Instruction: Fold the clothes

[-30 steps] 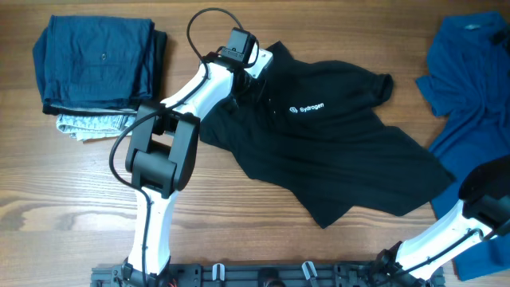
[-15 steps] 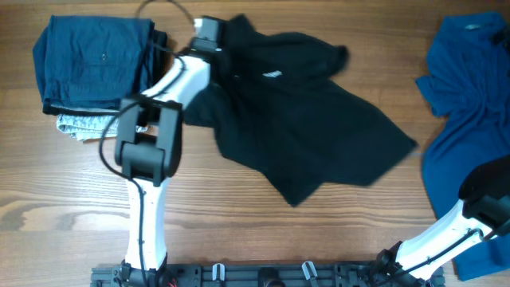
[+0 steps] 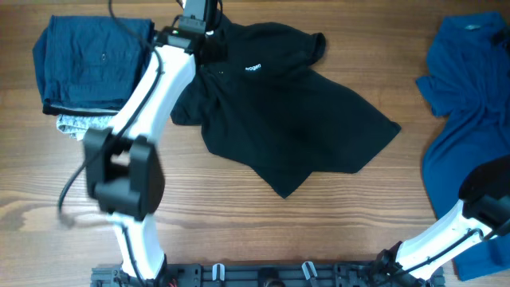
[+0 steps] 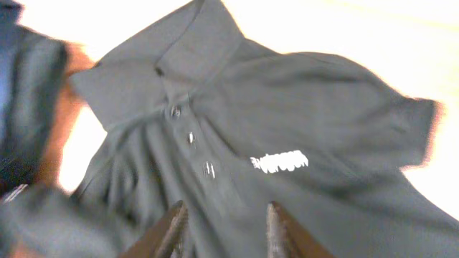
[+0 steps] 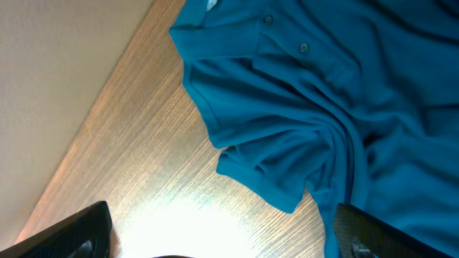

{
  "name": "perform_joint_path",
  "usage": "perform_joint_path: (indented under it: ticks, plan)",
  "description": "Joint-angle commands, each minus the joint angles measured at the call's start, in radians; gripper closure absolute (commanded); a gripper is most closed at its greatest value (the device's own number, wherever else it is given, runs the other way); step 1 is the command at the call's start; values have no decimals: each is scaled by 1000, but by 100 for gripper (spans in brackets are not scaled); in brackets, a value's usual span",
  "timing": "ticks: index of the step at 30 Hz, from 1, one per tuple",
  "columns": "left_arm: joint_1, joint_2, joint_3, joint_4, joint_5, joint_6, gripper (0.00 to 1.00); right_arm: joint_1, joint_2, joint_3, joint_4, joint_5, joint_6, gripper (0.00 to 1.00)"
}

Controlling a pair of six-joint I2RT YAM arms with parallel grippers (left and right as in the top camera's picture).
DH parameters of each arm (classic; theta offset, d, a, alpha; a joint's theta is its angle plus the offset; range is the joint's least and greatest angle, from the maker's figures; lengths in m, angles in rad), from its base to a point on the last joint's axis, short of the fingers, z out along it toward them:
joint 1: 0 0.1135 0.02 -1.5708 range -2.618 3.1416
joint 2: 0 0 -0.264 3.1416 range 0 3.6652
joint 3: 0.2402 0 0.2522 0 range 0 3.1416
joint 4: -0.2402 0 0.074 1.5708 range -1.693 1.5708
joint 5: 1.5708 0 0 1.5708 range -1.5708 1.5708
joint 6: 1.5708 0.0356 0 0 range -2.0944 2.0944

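Note:
The black polo shirt (image 3: 303, 119) lies spread face up at the top middle of the table, collar at the upper left and white chest lettering showing. My left gripper (image 3: 209, 44) hangs over its collar and placket. In the left wrist view the fingers (image 4: 226, 215) stand apart with the shirt (image 4: 287, 107) lying below them, blurred. The bright blue shirt (image 3: 470, 88) lies crumpled at the right edge. My right gripper (image 5: 222, 244) is wide open and empty over bare wood next to the blue shirt (image 5: 323, 86).
A stack of folded dark blue clothes (image 3: 96, 64) sits at the far left on a light patterned piece (image 3: 84, 123), close to the polo's sleeve. The wooden table (image 3: 239, 231) shows bare wood in front. The right arm (image 3: 486, 199) rests at the bottom right.
The left arm has swung up and to the left, and the black polo slid with it towards the upper left, nearer the folded stack. The right arm and blue shirt have not moved.

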Motion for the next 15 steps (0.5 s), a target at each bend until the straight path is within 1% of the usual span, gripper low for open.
perform_joint_path:
  ticks: [1,2,4,6,7,9,13,14,15]
  plan:
    - [10,-118,14,-145,10,-39,60,0,11,-1,2,-9,7,0]
    - [11,-129,14,-189,14,-58,60,0,11,-1,2,-9,7,0]
    - [19,-135,14,-281,68,-75,57,0,11,-1,2,-9,7,1]
    - [28,-135,14,-324,107,-75,54,0,11,-1,2,-9,7,1]
    - [36,-135,14,-350,129,-74,48,0,11,-1,2,-9,7,0]
    - [48,-135,14,-382,133,-74,43,0,11,-1,-10,-24,9,0]
    - [53,-135,14,-399,133,-75,37,8,11,-1,-179,-144,0,0]
    - [53,-134,14,-398,132,-75,36,21,11,-1,-246,-130,-6,0]
    - [53,-130,14,-395,132,-75,36,43,11,-3,-313,-63,-8,0]
